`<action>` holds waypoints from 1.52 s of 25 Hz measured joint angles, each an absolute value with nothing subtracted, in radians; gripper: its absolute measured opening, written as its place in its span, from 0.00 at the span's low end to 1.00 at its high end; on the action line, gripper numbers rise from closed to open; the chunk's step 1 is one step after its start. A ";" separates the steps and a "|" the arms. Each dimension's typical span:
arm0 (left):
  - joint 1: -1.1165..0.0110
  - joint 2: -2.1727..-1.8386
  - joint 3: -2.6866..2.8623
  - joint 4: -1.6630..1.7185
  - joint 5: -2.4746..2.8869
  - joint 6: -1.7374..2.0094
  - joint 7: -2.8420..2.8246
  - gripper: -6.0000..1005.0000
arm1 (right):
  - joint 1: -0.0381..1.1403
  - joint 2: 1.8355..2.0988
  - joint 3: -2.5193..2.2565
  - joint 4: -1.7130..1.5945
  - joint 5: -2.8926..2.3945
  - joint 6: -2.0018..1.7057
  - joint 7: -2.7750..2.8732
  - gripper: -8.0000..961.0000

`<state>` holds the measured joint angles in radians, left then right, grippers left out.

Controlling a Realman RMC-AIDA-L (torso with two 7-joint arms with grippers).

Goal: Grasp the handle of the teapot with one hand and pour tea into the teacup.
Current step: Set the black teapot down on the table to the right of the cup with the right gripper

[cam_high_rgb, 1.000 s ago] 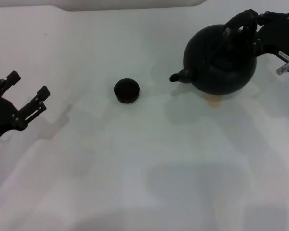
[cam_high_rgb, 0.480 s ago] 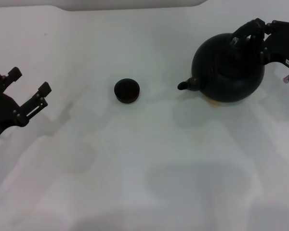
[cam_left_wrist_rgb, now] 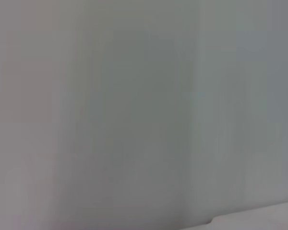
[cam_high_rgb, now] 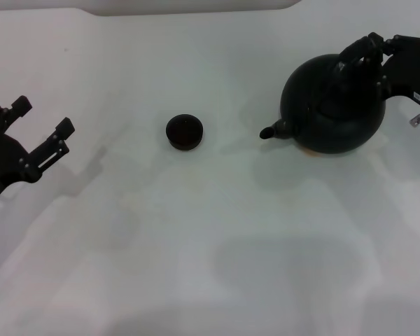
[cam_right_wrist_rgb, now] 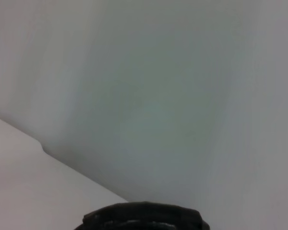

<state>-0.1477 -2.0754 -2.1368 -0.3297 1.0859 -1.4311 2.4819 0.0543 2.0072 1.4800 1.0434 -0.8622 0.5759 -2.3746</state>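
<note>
The large round black teapot (cam_high_rgb: pixel 329 108) is at the right of the head view, its short spout (cam_high_rgb: pixel 271 131) pointing left toward the teacup. The tiny dark teacup (cam_high_rgb: pixel 185 131) stands upright on the white table near the middle, well apart from the spout. My right gripper (cam_high_rgb: pixel 367 50) is at the pot's top right, shut on the black arched handle (cam_high_rgb: pixel 350 61). A dark ribbed edge (cam_right_wrist_rgb: pixel 144 216) shows in the right wrist view. My left gripper (cam_high_rgb: pixel 29 130) is open and empty at the far left. The left wrist view shows only a pale surface.
A white raised object (cam_high_rgb: pixel 189 5) lies along the table's back edge. A faint pale orange patch (cam_high_rgb: pixel 309 149) shows just under the teapot's lower edge. The bare white table (cam_high_rgb: pixel 217 238) stretches in front of the cup and pot.
The teapot and my right gripper have moved right and a little nearer, so the spout is farther from the teacup. The left gripper has barely shifted. The teacup has not moved.
</note>
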 joint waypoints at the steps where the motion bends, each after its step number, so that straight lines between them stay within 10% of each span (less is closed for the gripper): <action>1: -0.149 -2.075 -2.137 -0.330 1.086 -1.431 2.482 0.84 | 0.054 2.007 1.480 1.041 -0.862 0.576 -2.375 0.17; 38: -0.153 -2.074 -2.139 -0.331 1.086 -1.438 2.482 0.84 | 0.041 2.005 1.488 1.029 -0.881 0.560 -2.362 0.24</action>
